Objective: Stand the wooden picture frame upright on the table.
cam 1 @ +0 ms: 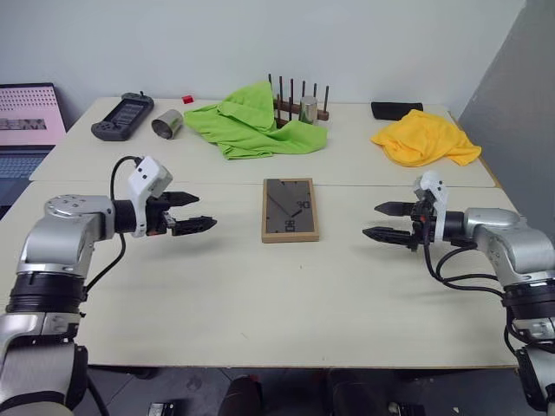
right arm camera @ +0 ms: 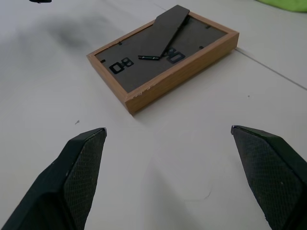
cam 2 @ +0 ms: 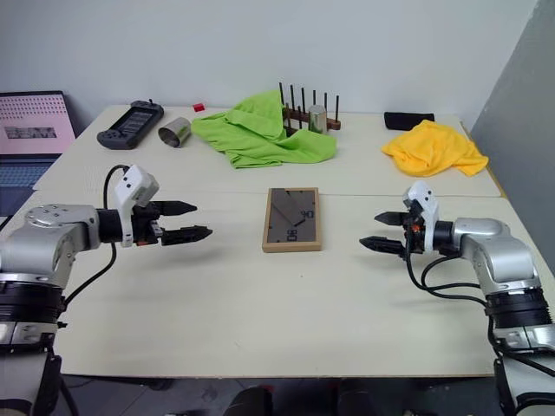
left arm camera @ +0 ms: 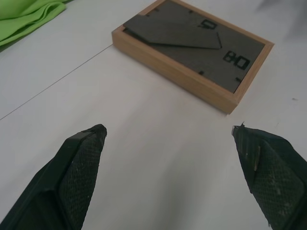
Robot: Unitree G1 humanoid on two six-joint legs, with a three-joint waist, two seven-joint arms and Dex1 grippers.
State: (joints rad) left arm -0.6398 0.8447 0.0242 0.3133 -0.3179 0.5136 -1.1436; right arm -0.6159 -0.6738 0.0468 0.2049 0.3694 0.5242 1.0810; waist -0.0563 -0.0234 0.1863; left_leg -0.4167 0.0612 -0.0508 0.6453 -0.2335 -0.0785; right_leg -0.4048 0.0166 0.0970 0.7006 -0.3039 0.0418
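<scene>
While both end effectors gape, the wooden picture frame lies face-down.

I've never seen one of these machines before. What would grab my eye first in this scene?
Probably the two metal arms reaching in from either side, the left gripper and right gripper both open and pointing at the wooden picture frame. It lies back-side up in the middle of the pale table. Behind it sit a bright green cloth and a yellow cloth.
</scene>
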